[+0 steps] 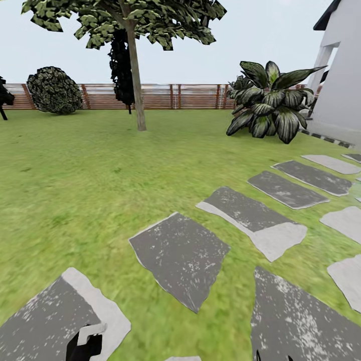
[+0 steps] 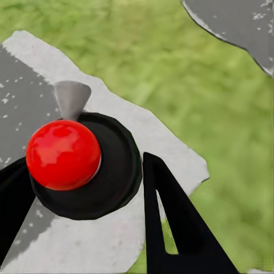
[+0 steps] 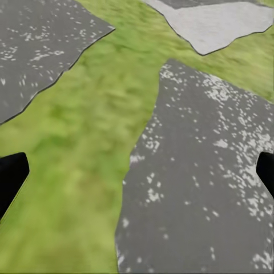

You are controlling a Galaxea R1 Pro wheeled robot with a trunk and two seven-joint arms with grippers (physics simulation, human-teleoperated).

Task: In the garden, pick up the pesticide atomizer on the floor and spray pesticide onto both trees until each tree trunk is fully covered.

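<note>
Ahead, beyond open lawn [image 1: 90, 165], stood a tree [image 1: 134, 75] with a thin pale trunk, nothing lying between it and the nearest paving. Behind the tree ran a slatted fence [image 1: 165, 96], with a round dark shrub [image 1: 54, 90] to the tree's left against that fence. To the tree's right grew a broad-leaved plant [image 1: 271, 103], and past that plant rose a white house wall [image 1: 343, 85]. Grey stepping stones [image 1: 183, 258] ran in a line from the house toward the camera, well apart from the tree.

At the near end of the stones, the left gripper [image 2: 85, 188] was clamped on the atomizer [image 2: 85, 165], whose black body with red ball top and grey nozzle sat between the dark fingers [image 2: 171, 222]. In the head view the atomizer's pale nozzle [image 1: 91, 332] showed over the nearest stone.

Over grass and a speckled stone [image 3: 200, 171] the right gripper [image 3: 137, 177] hung with its fingers spread wide apart, holding nothing.
</note>
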